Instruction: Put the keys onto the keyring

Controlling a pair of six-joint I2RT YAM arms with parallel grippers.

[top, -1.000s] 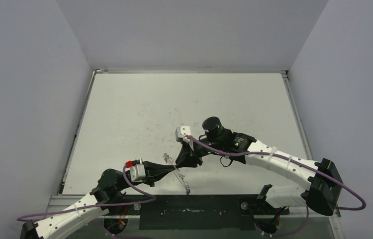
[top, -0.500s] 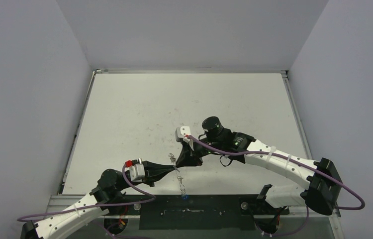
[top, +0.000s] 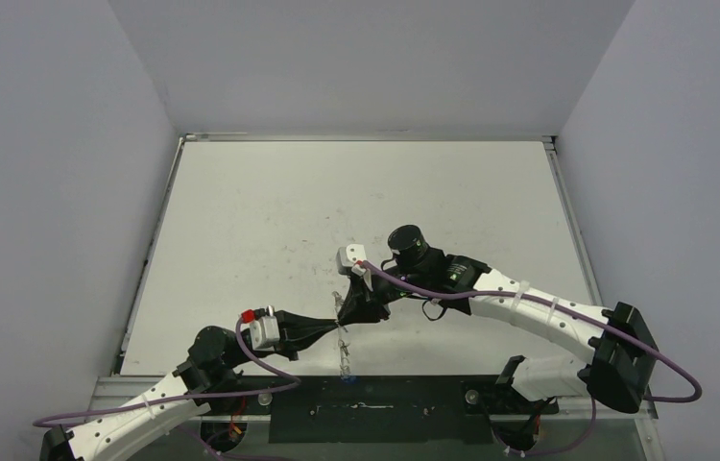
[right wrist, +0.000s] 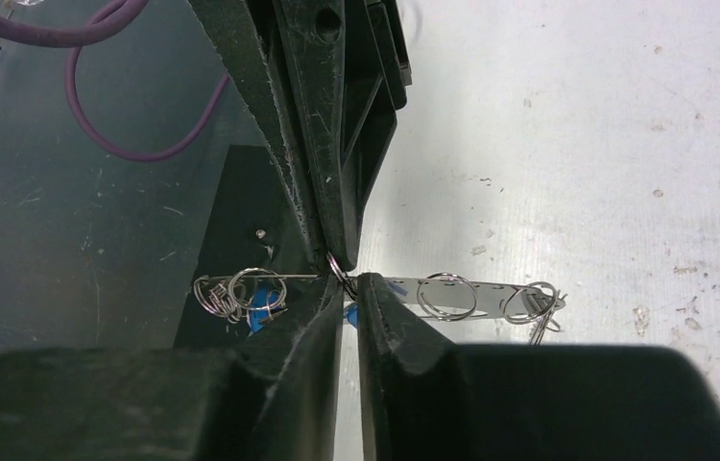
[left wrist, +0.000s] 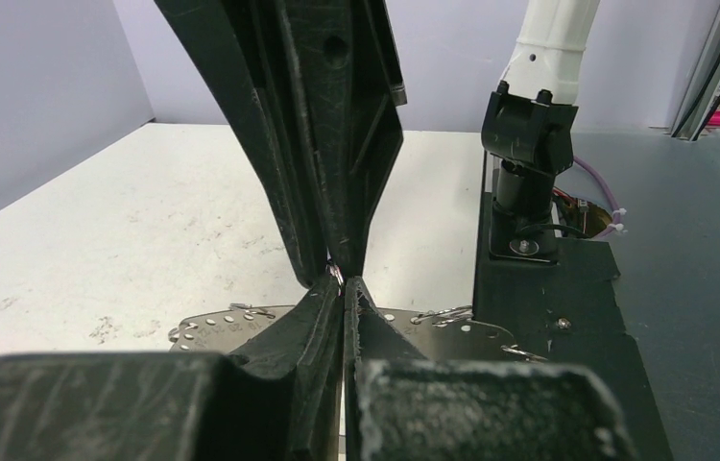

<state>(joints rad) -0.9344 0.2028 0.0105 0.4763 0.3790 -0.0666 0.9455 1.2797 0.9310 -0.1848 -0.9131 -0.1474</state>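
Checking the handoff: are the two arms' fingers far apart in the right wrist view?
No, left fingers and right fingers meet tip to tip at the keyring.

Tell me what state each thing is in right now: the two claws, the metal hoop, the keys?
left gripper, shut on the middle of the keyring.
right gripper, shut on the keyring at the same spot.
keyring, held up between both grippers.
blue key, hanging at one end of the keyring.

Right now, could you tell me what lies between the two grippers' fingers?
A small loop of the keyring sits where the left fingers and right fingers meet tip to tip; the right wrist view shows it.
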